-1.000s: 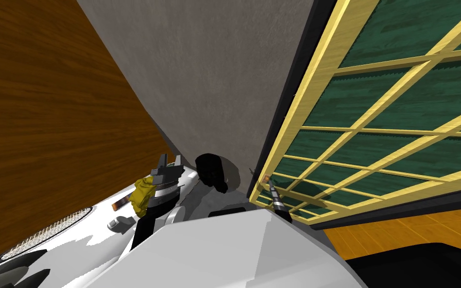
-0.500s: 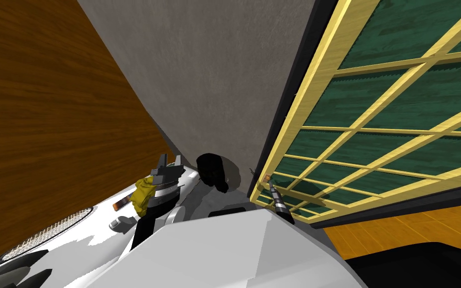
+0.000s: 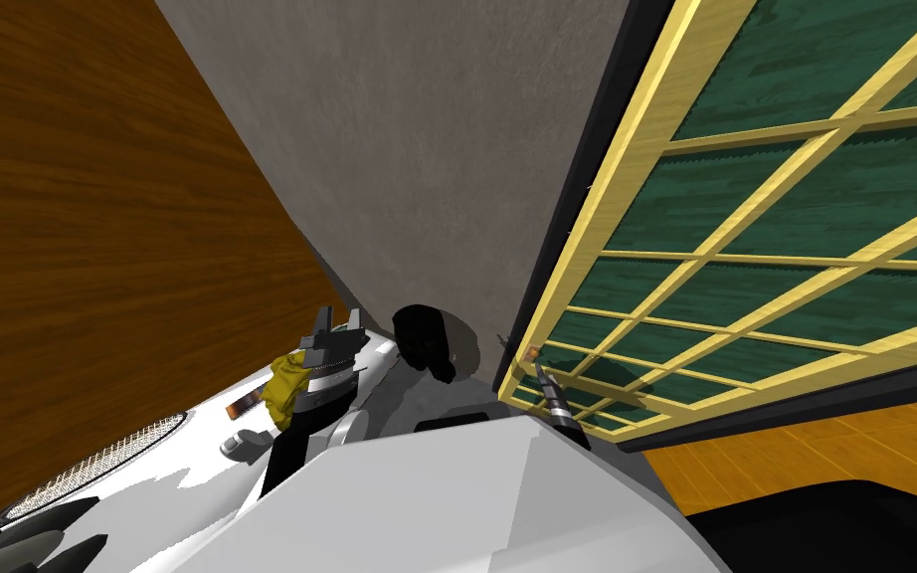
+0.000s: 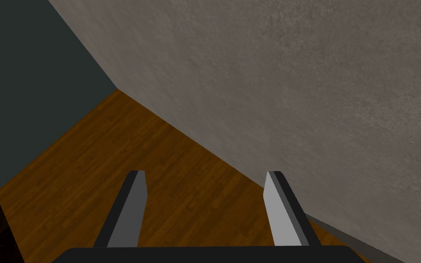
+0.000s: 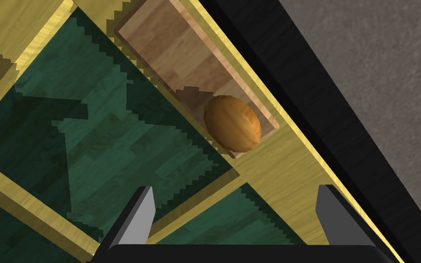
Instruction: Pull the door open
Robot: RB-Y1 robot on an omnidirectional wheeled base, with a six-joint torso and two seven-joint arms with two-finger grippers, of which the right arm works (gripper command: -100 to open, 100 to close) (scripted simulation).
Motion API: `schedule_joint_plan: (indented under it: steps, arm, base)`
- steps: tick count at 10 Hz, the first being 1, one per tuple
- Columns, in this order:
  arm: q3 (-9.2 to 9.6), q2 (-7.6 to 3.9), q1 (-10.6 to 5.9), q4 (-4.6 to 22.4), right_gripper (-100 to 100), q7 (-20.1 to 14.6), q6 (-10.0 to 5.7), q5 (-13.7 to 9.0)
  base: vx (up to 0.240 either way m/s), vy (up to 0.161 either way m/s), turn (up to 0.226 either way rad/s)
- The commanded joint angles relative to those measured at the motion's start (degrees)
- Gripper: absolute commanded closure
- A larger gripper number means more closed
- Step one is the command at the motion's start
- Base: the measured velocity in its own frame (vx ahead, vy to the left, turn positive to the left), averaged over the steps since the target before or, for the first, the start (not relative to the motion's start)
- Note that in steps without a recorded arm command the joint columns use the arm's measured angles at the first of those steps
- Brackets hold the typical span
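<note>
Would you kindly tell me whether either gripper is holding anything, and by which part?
Nothing is held. The right gripper stands open, short of the brown door knob; the left gripper is open and empty too.

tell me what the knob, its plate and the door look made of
knob: probably varnished wood, orange-brown with faint grain and a soft sheen.
plate: matte light brown wood, plank grain showing.
door: glossy pale yellow wooden bars over dark green panels that also carry wood grain.
</note>
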Motion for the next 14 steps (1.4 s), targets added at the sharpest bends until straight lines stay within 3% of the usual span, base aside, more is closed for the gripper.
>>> schedule_joint_plan:
  steps: [1, 14]
  arm:
    - [-0.30, 0.03, 0.24, -0.23, -100, 2.14, -0.01, 0.42]
    - [-3.92, 0.00, 1.97, 0.17, -100, 20.50, -1.65, 5.29]
  base:
    - [-0.009, 0.030, -0.007]
    - [-0.009, 0.026, -0.006]
